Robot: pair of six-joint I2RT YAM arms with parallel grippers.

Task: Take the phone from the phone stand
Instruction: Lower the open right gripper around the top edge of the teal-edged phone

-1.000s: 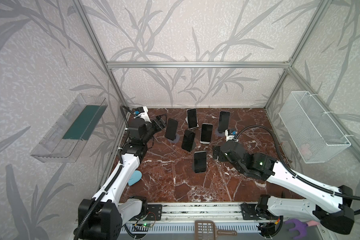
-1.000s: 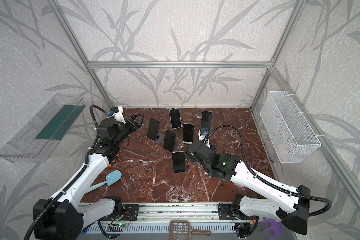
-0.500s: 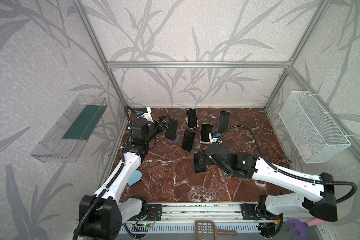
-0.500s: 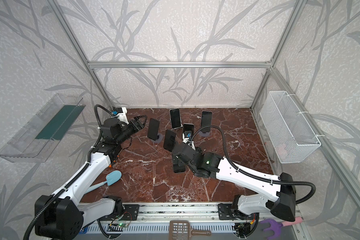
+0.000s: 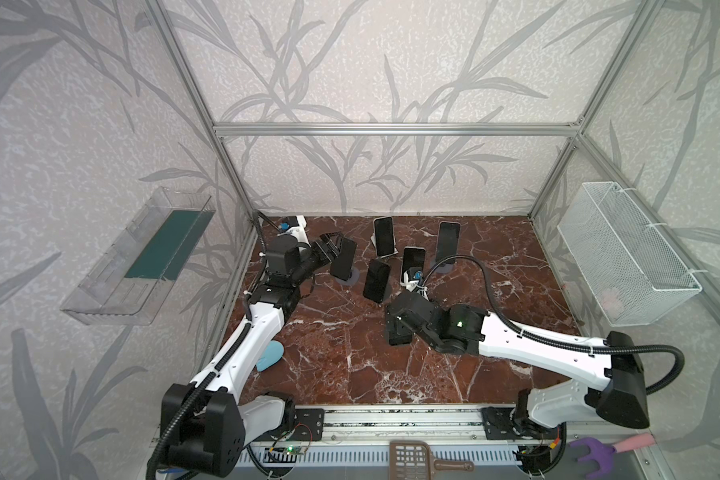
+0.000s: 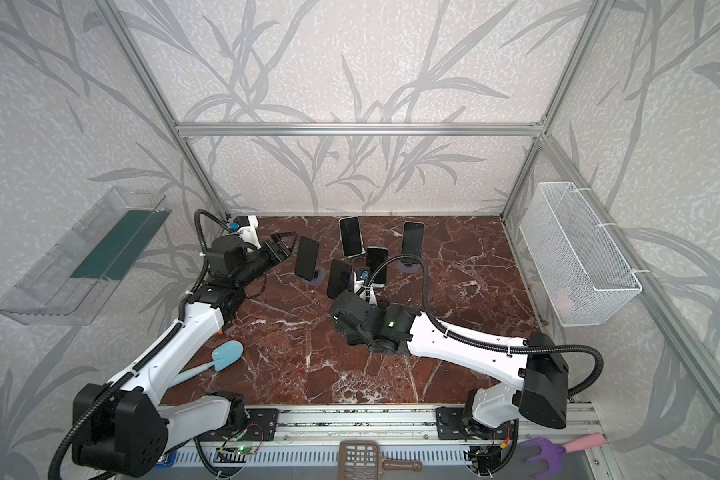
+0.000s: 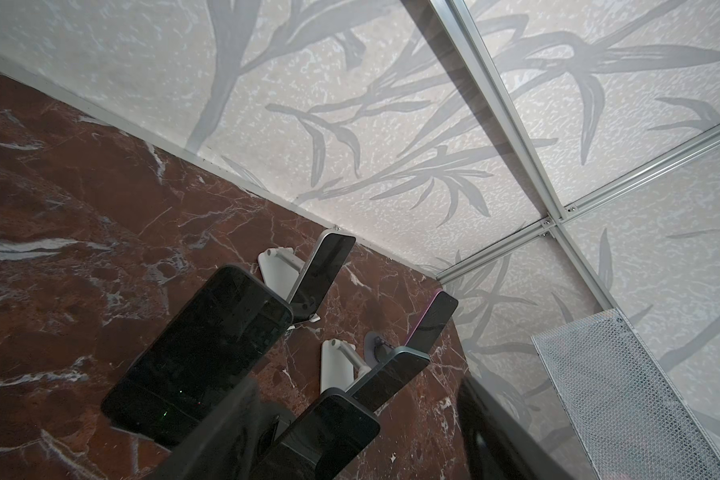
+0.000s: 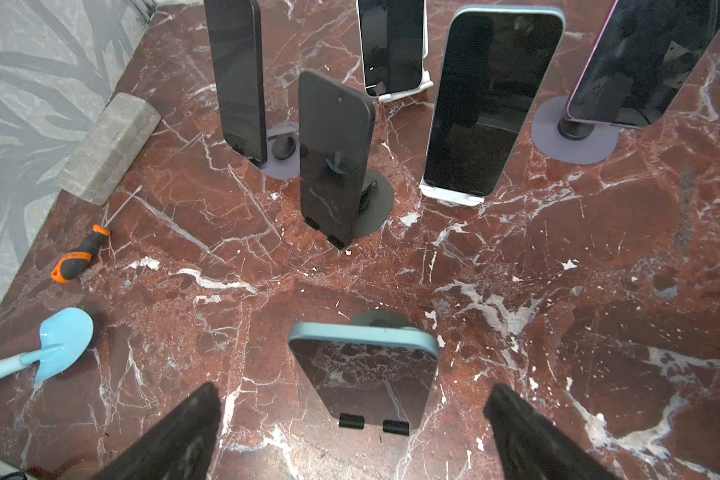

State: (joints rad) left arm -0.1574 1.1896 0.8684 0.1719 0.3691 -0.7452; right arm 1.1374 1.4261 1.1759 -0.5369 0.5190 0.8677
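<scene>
The right gripper (image 8: 354,390) has swung left to straddle the near phone (image 8: 362,365); the left gripper (image 5: 332,246) has neared the far-left phone (image 5: 344,258).

Teal-rimmed phone (image 8: 363,376), red white-veined marble table (image 8: 599,316)

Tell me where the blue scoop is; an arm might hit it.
The blue scoop lies on the marble tabletop, left in both top views, beside the left arm's forearm, near the orange-handled screwdriver.
</scene>
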